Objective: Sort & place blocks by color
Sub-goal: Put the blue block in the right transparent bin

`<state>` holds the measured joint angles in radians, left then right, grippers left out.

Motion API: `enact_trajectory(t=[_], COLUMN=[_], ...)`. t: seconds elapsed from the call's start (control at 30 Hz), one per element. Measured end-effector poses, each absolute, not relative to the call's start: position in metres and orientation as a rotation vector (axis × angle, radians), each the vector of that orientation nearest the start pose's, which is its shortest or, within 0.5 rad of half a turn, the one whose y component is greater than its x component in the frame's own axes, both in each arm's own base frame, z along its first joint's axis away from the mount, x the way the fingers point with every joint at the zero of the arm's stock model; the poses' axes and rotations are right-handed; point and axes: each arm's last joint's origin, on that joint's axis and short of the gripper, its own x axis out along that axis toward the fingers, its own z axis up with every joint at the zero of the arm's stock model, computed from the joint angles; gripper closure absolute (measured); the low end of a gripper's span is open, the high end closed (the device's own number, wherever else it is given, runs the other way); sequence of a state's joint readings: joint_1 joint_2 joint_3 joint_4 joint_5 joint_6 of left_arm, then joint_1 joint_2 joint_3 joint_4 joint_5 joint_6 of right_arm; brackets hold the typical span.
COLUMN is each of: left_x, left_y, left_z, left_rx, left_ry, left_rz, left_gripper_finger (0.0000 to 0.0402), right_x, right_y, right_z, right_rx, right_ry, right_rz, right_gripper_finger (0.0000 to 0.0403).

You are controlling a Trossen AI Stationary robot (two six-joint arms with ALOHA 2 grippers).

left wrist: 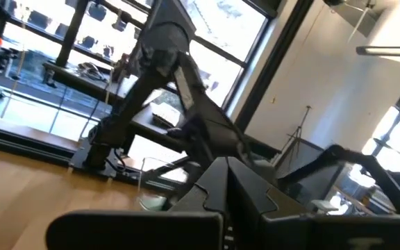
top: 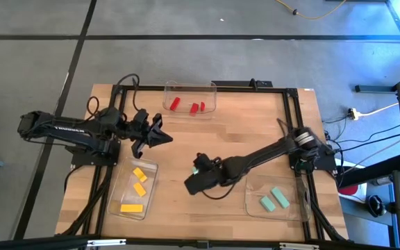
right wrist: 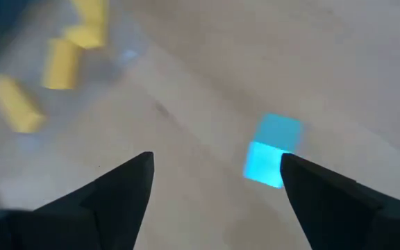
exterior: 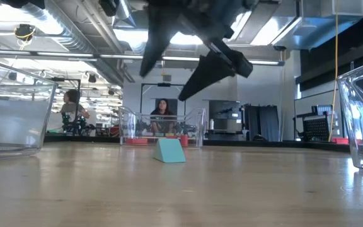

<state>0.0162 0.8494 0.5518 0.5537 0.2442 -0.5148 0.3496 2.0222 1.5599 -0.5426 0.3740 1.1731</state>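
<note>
Right gripper (right wrist: 214,180) mid-frame, fingers wide apart, empty, above lone teal block (right wrist: 273,151). Yellow blocks (top: 139,182) in lower-left tray (top: 119,187). Left gripper (top: 160,136) shut, empty, upper left.

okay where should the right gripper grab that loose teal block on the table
Probably from straight above, closing across its two side faces. The teal block lies alone on bare table, and the right gripper, open, already hangs over it with both fingers still well above it.

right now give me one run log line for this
right gripper open over teal block on table | left gripper shut, waiting | red, yellow, two teal already in trays
</note>
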Motion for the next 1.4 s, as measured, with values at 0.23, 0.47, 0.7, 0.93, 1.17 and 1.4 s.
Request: enact_trajectory(t=[0.23,0.47,0.7,0.93,1.17,1.4], left_x=[0.19,0.191,0.191,0.191,0.191,0.191], left_y=[-0.003,-0.003,-0.003,-0.002,-0.001,-0.001], left_z=[0.312,0.311,0.311,0.311,0.311,0.311], left_rx=[-0.48,-0.488,-0.508,-0.559,-0.538,-0.531], left_ry=[-0.196,-0.19,-0.191,-0.188,-0.197,-0.199], left_rz=[-0.269,-0.266,-0.249,-0.244,-0.22,-0.213], left_gripper_finger=[0.0401,0.0402,0.0402,0.0402,0.0402,0.0401], right_x=[0.43,0.44,0.444,0.444,0.444,0.443], right_y=[0.142,0.147,0.148,0.149,0.149,0.149], right_z=[0.2,0.165,0.139,0.137,0.132,0.13], right_rx=[0.611,0.691,0.687,0.666,0.636,0.623], right_ry=[0.874,0.903,0.927,0.948,0.991,1.005], right_rz=[-0.786,-0.885,-0.919,-0.89,-0.863,-0.871], right_gripper_finger=[0.0087,0.0087,0.0087,0.0087,0.0119,0.0254])
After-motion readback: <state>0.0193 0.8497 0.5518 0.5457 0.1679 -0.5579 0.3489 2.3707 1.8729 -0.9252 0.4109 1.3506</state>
